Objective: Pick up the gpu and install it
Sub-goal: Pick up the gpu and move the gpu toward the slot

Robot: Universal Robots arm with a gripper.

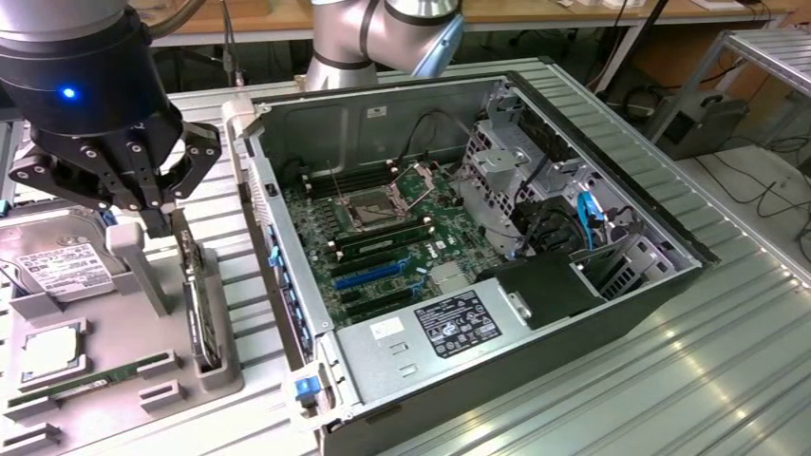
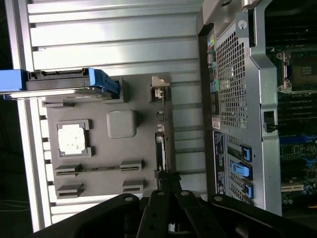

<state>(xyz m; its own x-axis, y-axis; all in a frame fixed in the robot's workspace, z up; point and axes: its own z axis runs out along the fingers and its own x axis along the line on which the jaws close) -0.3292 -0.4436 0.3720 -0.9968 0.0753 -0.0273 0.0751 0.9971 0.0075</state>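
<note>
We see the gripper [image 1: 161, 226] low at about nine o'clock in the exterior view, its black fingers pressed together just above the top edge of the graphics card [image 1: 199, 313]. The card stands on its long edge in a slot of the grey holder tray [image 1: 228, 380], and the fingers are shut just above it at the end that lies toward twelve o'clock. It is still seated in the slot.

From the card, a hard drive [image 1: 61, 266] with a white label lies toward ten o'clock on the same tray. A square processor chip [image 1: 51, 350] sits toward eight o'clock, and a slim green memory stick [image 1: 95, 375] lies just below that, near seven o'clock.

The open computer case [image 1: 380, 351] lies on its side just beside the tray, toward three o'clock from the card, on the ribbed metal table [image 1: 659, 380]. Its green motherboard [image 1: 380, 256] faces up.

In the wrist view we see the gripper [image 2: 168, 186] closed above one end of the card [image 2: 161, 148], which shows as a thin edge-on strip.
</note>
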